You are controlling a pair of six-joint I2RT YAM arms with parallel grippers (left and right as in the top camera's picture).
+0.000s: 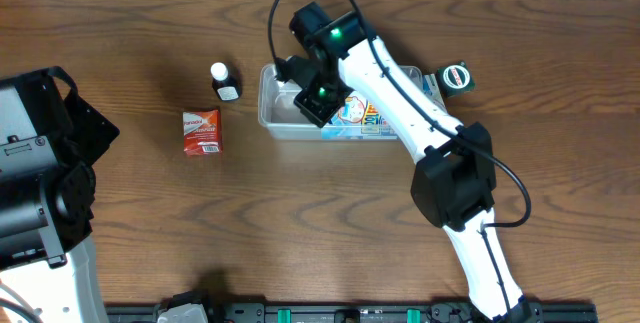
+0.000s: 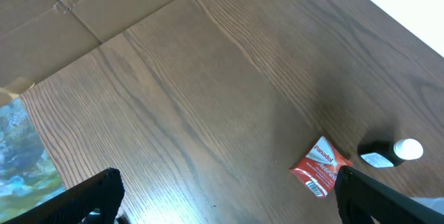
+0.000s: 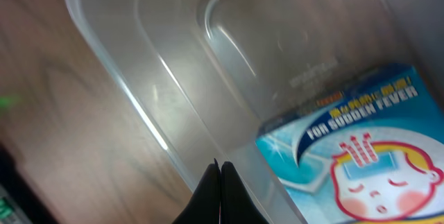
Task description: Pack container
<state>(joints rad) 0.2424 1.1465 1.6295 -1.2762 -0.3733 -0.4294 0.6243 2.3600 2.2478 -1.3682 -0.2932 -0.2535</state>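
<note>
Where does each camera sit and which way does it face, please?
Overhead: fixed above the table, facing straight down on the container, red packet and small bottle; left arm and right arm show.
Left wrist: on the left arm, facing obliquely across the table at packet and bottle; open left gripper shows.
Right wrist: on the right arm, facing down into the container at the blue carton; shut right gripper shows.
Shared: overhead and left wrist both see packet and bottle.

I see brown table [image 1: 130, 33], wavy wood lines. Clear container [image 1: 280, 125]. Blue carton [image 3: 347, 148], cartoon face, pink cheeks. Red-and-white packet [image 1: 201, 131]. Black bottle [image 1: 225, 87], white cap. My right arm [image 1: 400, 93] white and black.
</note>
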